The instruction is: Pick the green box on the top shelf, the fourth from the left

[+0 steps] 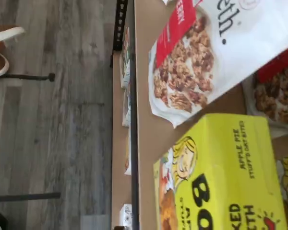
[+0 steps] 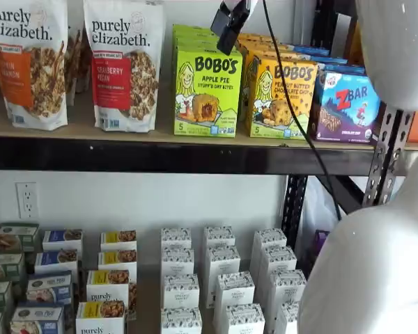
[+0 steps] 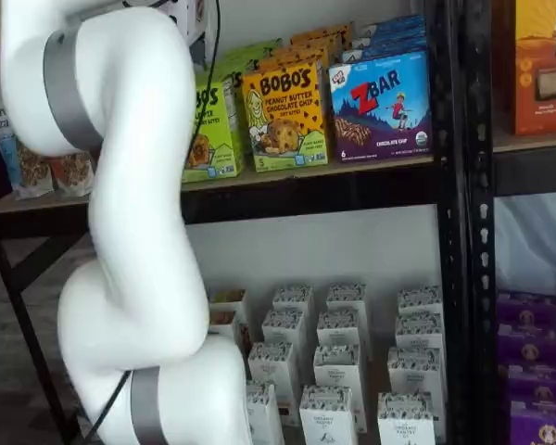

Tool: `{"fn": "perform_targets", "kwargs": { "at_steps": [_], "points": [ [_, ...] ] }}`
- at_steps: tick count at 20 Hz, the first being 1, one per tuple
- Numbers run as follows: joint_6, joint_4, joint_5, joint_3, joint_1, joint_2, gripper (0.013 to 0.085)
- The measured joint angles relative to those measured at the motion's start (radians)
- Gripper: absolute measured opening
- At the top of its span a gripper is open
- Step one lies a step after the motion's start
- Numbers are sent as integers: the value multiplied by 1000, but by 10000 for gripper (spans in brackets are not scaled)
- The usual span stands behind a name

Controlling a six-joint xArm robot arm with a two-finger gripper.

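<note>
Nearest the cams, the white arm (image 3: 120, 232) fills the foreground w/ its cable trailing; the pincer (image 2: 230, 26) hangs from above, just over and a bit in front of the green box (image 2: 207, 90), not touching as far as I can judge. Only a dark side-on bit of its fingers shows, so can't tell how far it's parted; nothing seems held. Behind it, the green box stands upright at the front edge of the top shelf (image 2: 160, 154), granola pouch (image 2: 123, 64) beside it on one side, orange-yellow Bobo's box (image 2: 280, 97) nearly touching on the other; more green cartons sit behind. Wrist view looks down on its top (image 1: 221, 177). Judgement: light carton, stiff at edges but faces dent if squeezed hard, glossy so a bit slippery. Little side gap, so probably best taken near the upper part, front-to-back, w/ moderate force.
</note>
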Motion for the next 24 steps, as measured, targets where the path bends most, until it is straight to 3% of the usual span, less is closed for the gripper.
{"fn": "perform_targets", "kwargs": {
  "at_steps": [24],
  "points": [
    [-47, -96, -3, -28, -11, 97, 850]
  ]
}}
